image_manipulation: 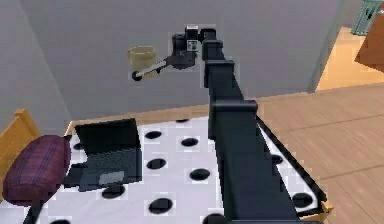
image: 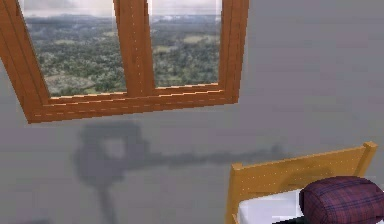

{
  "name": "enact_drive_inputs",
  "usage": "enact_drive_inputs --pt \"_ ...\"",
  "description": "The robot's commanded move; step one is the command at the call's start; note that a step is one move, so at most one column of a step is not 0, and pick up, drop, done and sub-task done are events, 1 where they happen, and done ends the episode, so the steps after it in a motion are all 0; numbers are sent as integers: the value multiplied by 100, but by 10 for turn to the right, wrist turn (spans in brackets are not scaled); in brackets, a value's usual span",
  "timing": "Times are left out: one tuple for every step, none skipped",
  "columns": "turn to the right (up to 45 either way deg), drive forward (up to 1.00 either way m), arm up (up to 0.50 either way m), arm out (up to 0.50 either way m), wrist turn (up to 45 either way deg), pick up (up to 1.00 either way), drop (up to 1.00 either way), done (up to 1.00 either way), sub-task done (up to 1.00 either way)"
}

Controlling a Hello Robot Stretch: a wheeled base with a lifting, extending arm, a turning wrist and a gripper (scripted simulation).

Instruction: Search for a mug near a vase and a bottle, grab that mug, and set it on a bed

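The mug (image_manipulation: 141, 57) was held at the far end of the gripper (image_manipulation: 152, 68), clear of every surface; the fingers' set could not be told. Below it the bed (image_manipulation: 180, 185) was spread, its far edge near the wall. A laptop (image_manipulation: 105, 150) and a pillow (image_manipulation: 38, 170) were seen lower left, with no bare cover between.

My arm (image_manipulation: 235, 130) hides a strip of the spotted bed (image_manipulation: 170, 160) beneath it. The tan thing (image_manipulation: 141, 53) my gripper (image_manipulation: 145, 70) holds is a mug. The plaid pillow (image_manipulation: 38, 170) is just inside the arm side view's left edge. The window (image: 135, 45) runs off the forward view's top, and the headboard (image: 300, 172) off its bottom.
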Motion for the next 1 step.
enact_drive_inputs --pt "0 0 -40 0 0 0 0 0 0"
